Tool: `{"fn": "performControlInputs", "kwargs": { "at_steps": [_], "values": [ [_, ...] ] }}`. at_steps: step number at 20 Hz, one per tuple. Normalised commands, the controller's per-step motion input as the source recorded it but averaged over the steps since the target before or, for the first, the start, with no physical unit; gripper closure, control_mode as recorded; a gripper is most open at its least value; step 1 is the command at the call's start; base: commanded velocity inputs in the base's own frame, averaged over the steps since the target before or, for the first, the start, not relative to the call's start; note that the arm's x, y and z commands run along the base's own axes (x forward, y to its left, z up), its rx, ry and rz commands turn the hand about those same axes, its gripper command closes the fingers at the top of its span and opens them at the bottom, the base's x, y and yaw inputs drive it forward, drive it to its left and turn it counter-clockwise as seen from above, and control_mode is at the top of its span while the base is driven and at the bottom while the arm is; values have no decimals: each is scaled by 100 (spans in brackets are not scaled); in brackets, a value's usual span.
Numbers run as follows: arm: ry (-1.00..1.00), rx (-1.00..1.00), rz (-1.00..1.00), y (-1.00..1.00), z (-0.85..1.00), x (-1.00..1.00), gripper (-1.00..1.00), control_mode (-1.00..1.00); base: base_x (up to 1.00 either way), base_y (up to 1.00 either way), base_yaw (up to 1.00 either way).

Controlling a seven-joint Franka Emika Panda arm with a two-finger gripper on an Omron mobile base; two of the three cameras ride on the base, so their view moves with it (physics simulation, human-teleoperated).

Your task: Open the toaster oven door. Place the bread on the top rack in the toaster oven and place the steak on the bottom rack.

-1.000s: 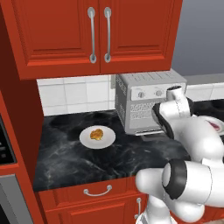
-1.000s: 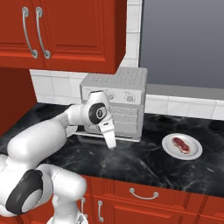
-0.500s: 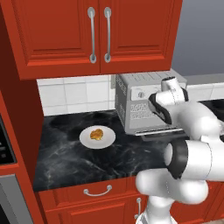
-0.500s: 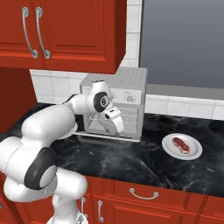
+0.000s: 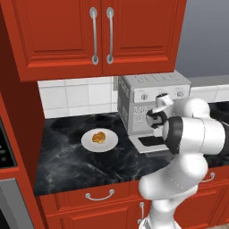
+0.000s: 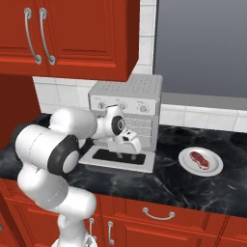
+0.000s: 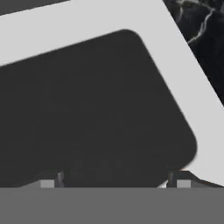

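- While the toaster oven (image 6: 126, 113) serves as the landmark at the back of the black counter (image 6: 183, 185), nearest the robot lies its door (image 6: 120, 157), folded down flat onto the counter in front of the oven body, dark glass facing up inside a pale frame.
- Just above that lowered door hangs the gripper (image 6: 125, 155), pointing down at the glass; its fingertips (image 7: 52, 180) stand wide apart with only the dark window between them, so it is open and holds nothing. Whether the tips touch the glass I cannot tell.
- Off to the oven's left side, as the left base camera sees it, a white plate (image 5: 87, 144) sits on the counter, well apart from the oven, with the bread (image 5: 99, 137) resting in its middle.
- On the oven's other side, a second white plate (image 6: 216, 169) sits well apart from the oven and carries the steak (image 6: 200, 159).
- Behind the door, the oven front shows round knobs (image 6: 120, 105) along its upper strip; the racks inside are partly hidden by the arm.
- Above and behind the oven, white wall tiles (image 5: 76, 96) run under red cabinets (image 5: 67, 36).
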Motion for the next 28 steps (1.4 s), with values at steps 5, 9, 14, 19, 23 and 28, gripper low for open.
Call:
{"fn": "performControlInputs", "kwargs": {
  "at_steps": [5,9,14,19,23,28],
  "values": [
    [-22,16,18,-5,-20,-29,-100,-100,0,0,0],
    [-35,26,23,-3,75,8,-100,-100,0,0,0],
    [-35,22,29,0,3,29,-100,-100,0,0,0],
    [-20,27,33,0,27,57,-100,-100,0,0,0],
    [-20,13,36,0,25,33,-100,-100,0,0,0],
    [-40,9,33,0,-1,24,-100,-100,0,0,0]
  ]
}}
